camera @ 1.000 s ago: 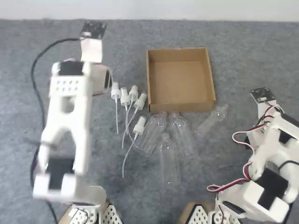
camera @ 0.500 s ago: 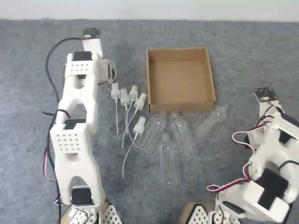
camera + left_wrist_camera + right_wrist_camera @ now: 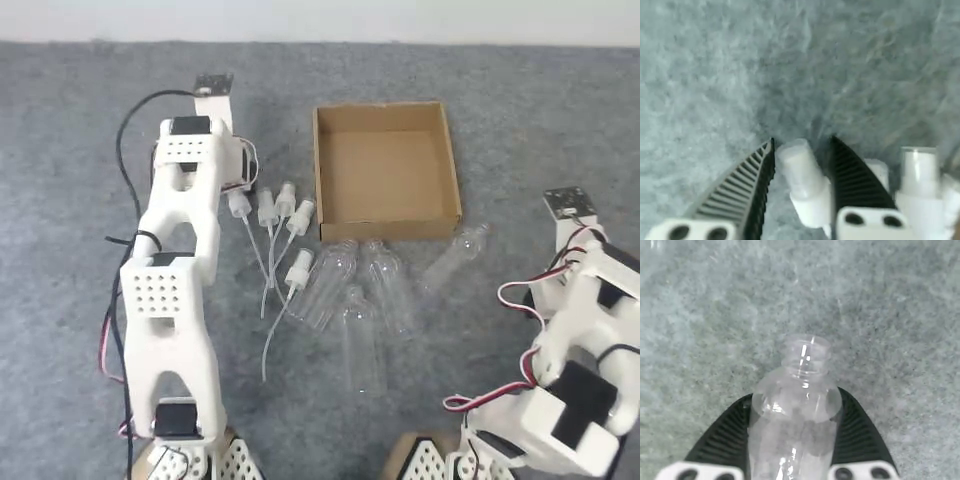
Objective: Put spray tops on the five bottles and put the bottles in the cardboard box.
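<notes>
Done so far: nothing is finished that I can see. The cardboard box (image 3: 385, 175) is empty and no bottle has a top on.
Bottles on the floor: four clear bottles (image 3: 360, 340) lie on their sides on the grey carpet (image 3: 520, 120), just in front of the box. One of them lies apart from the rest, toward the right arm's side.
Fifth bottle: an open-necked bottle (image 3: 795, 425) sits in the right gripper (image 3: 795, 397), with the jaws pressed against its shoulders on both sides. It looks properly gripped.
Spray tops: five spray tops (image 3: 286, 200) lie in a loose cluster between the box and the left arm, their thin tubes trailing over the carpet.
Left gripper: the left gripper (image 3: 801, 142) is down on the carpet at the end of that cluster, its jaws spread either side of one spray top (image 3: 802, 177). The top lies close to one jaw with a sliver of gap at the other, so I'd say it is not pinched yet.
Step in hand: by my reckoning, picking up the first top to go on the held bottle.
Left to do: all five tops to fit and all five bottles to box, so practically the whole job.
Writing and labels: none that I can read. The bottles are bare, the box is plain brown and the tops are unmarked white.
</notes>
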Robot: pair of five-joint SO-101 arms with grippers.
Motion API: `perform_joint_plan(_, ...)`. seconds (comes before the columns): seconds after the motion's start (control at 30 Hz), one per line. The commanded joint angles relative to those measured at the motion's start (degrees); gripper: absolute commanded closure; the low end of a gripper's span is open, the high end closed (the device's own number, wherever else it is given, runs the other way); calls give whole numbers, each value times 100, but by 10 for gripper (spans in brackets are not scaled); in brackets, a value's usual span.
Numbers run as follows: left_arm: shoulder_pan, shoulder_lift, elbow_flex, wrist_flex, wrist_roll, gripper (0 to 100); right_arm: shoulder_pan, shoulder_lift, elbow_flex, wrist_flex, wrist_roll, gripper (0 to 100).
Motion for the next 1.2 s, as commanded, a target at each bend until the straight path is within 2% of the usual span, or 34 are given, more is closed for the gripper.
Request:
perform_joint_plan(0.0, 26, -62, -198, 352, -97, 915, 101, -365, -44, -66, -62, 988)
perform_joint_plan(0.1, -35, -53, -189, 352, -114, 932, 84, -365, -44, -66, -62, 988)
perform_joint_plan(0.2, -26, -132, -224, 440, -369, 992, 101, -365, -44, -66, -62, 988)
perform_joint_plan(0.37, -18, -651, -365, 1064, -475, 991, 110, -365, -44, -66, -97, 987)
perform_joint_plan(0.5, 18, -1600, 4, 1345, -484, 991, 110, -365, -44, -48, -105, 902)
perform_joint_plan(0.63, 220, -2901, 1262, 1099, -510, 991, 110, -365, -44, -22, -105, 809)
perform_joint_plan(0.93, 484, -6840, 5982, -949, -782, 990, 75, -426, -246, -57, -105, 818)
perform_joint_plan(1.07, 484, -8316, 7152, -1073, -791, 990, 66, -400, -448, 22, -114, 807)
perform_joint_plan(1.17, 484, -9073, 7662, -1073, -791, 990, -57, -365, -422, 31, -123, 712)
